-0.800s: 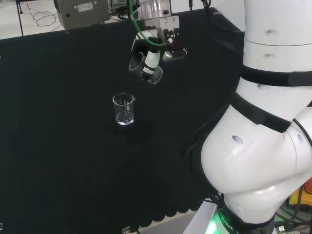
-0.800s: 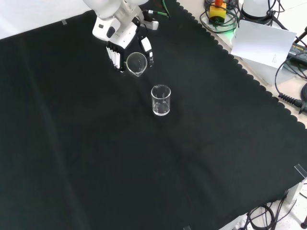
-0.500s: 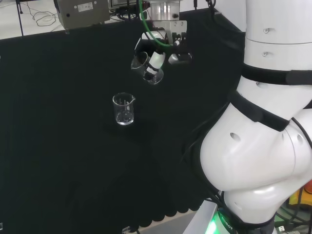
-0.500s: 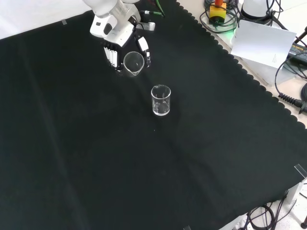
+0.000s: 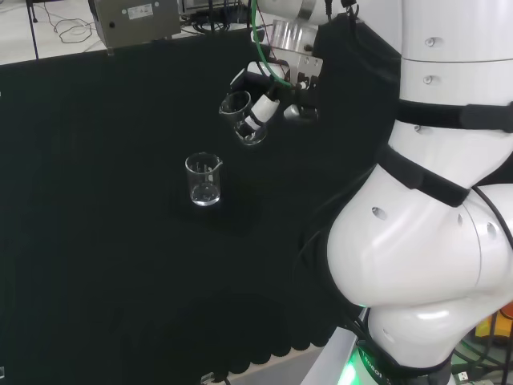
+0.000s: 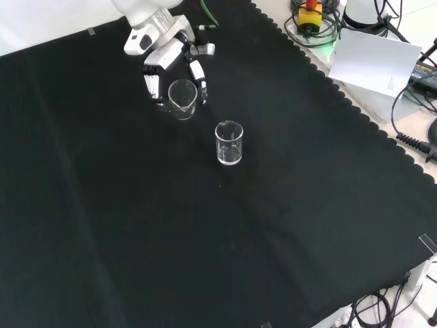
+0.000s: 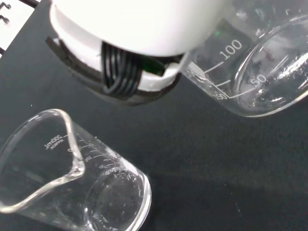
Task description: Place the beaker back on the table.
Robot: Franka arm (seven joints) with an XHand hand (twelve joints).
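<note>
Robot hand holding a tilted glass beaker above a black-clothed bench, a second beaker standing close by.

A second clear beaker (image 6: 229, 143) stands upright on the bench (image 6: 287, 225), spout rim up, near the hand (image 6: 166, 60) but apart from it; nothing lies between them. In the head view it sits below and left of the hand. Cables and a white box lie past the cloth's scalloped edge. The held beaker (image 6: 182, 98) is clear glass with printed volume marks, tipped somewhat, raised off the cloth, the black and white fingers (image 6: 199, 74) curled round it.
</note>
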